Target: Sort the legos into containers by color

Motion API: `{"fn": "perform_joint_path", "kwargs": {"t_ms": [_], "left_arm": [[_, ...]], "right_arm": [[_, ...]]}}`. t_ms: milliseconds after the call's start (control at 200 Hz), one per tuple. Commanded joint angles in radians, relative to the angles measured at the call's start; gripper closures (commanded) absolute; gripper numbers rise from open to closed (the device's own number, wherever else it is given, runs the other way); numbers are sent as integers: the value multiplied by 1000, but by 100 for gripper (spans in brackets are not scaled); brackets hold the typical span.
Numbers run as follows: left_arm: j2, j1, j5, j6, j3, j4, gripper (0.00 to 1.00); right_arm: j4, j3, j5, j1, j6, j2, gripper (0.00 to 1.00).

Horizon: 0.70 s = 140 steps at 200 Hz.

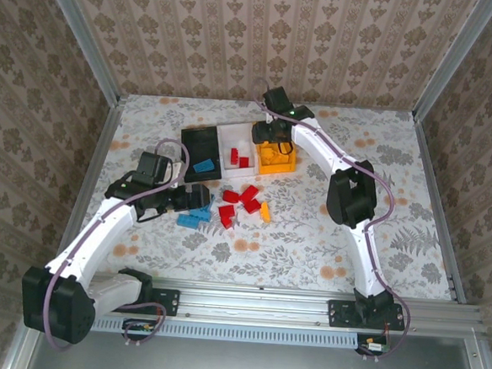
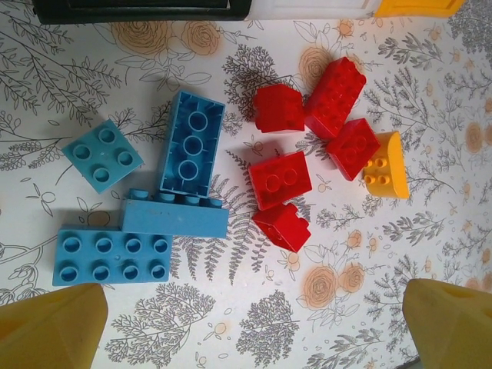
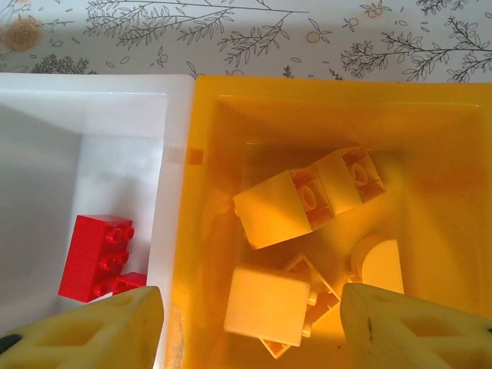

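Three joined bins stand at mid-table: black (image 1: pixel 192 135), white (image 1: pixel 231 136) and orange (image 1: pixel 286 164). My right gripper (image 1: pixel 270 142) hangs open over the orange bin (image 3: pixel 330 86), where several orange legos (image 3: pixel 280 204) lie; nothing is between its fingers (image 3: pixel 84 330). The white bin (image 3: pixel 92 83) holds red legos (image 3: pixel 96 255), and the black one a blue lego (image 1: pixel 202 166). Loose on the table are several red legos (image 2: pixel 280 178), several blue legos (image 2: pixel 175 215) and one orange lego (image 2: pixel 384 165). My left gripper (image 2: pixel 254 330) is open, just short of them.
The flowered tabletop (image 1: pixel 310 240) is walled by patterned panels with metal posts (image 1: pixel 79 33). An aluminium rail (image 1: pixel 255 299) carrying both arm bases runs along the near edge. The bins' near rims (image 2: pixel 138 9) cross the top of the left wrist view.
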Motion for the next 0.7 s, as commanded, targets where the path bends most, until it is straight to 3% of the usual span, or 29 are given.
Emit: {"fn": "perform_joint_path", "kwargs": {"t_ms": [0,345,525,695], "left_arm": [[5,-6,2,7,-12,-4,0],[-13,-11,-12,-4,-23,-15,0],[-13,-44,-57,-17,-40,-33,0],[24,-129,-86,-35,-36,-14,0]], "right_arm": [[-38,25,18,-9,-9,-11,34],[-37,-36,-26,-9,18,-145,31],[47,-266,-75,-9,70,-333,27],[78,-502,-99,-9,103,-506,24]]}}
